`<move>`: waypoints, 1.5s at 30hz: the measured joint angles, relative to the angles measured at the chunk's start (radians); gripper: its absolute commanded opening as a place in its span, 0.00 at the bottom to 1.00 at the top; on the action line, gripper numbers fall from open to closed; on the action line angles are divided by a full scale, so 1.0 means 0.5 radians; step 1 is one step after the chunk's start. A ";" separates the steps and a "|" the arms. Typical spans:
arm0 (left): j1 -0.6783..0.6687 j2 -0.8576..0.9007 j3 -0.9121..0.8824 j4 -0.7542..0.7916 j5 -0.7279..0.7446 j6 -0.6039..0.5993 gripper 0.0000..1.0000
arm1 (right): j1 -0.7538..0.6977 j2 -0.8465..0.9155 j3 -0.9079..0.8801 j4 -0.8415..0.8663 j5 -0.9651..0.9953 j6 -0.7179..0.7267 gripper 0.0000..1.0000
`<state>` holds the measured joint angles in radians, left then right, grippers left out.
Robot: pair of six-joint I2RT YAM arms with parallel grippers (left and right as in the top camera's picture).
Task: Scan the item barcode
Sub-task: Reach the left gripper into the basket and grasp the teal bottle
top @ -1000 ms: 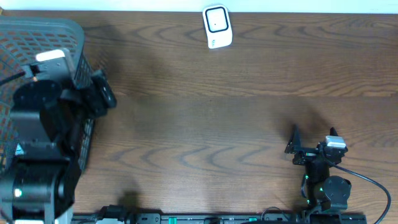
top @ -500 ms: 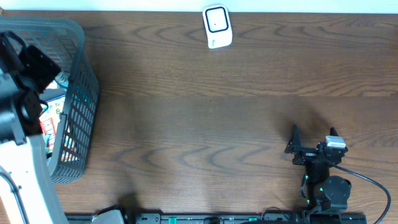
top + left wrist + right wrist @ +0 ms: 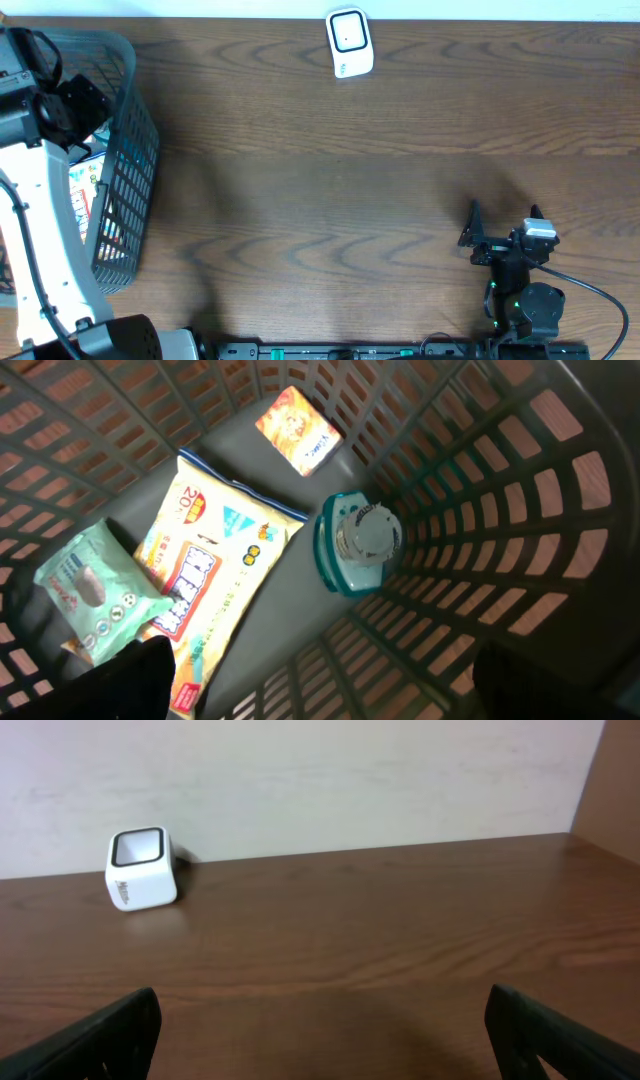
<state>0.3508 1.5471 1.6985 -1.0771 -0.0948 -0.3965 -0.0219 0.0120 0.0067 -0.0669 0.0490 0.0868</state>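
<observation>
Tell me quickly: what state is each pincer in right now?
Left pincer: open, holding nothing, over the basket.
Right pincer: open, holding nothing, above the table.

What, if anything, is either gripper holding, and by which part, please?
Nothing: the left gripper is open over the basket, the right gripper open over the table.
</observation>
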 measured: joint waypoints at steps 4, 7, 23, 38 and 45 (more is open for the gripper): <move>0.001 0.003 0.000 0.053 0.008 0.000 0.96 | 0.000 0.000 0.000 0.000 0.000 0.000 0.99; 0.006 0.028 0.000 0.075 0.011 0.001 0.96 | 0.000 0.000 0.000 0.001 0.000 0.000 0.99; 0.072 0.541 0.002 0.248 0.133 0.055 0.96 | 0.000 0.000 0.000 0.001 0.000 0.000 0.99; 0.080 0.797 0.031 0.273 0.260 0.069 0.88 | 0.000 0.000 0.000 0.001 0.000 0.000 0.99; 0.080 0.818 0.040 0.278 0.312 0.076 0.30 | 0.000 0.000 0.000 0.000 0.000 0.000 0.99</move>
<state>0.3908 1.9560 1.7184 -0.9379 0.0612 -0.3584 -0.0219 0.0120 0.0067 -0.0669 0.0490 0.0868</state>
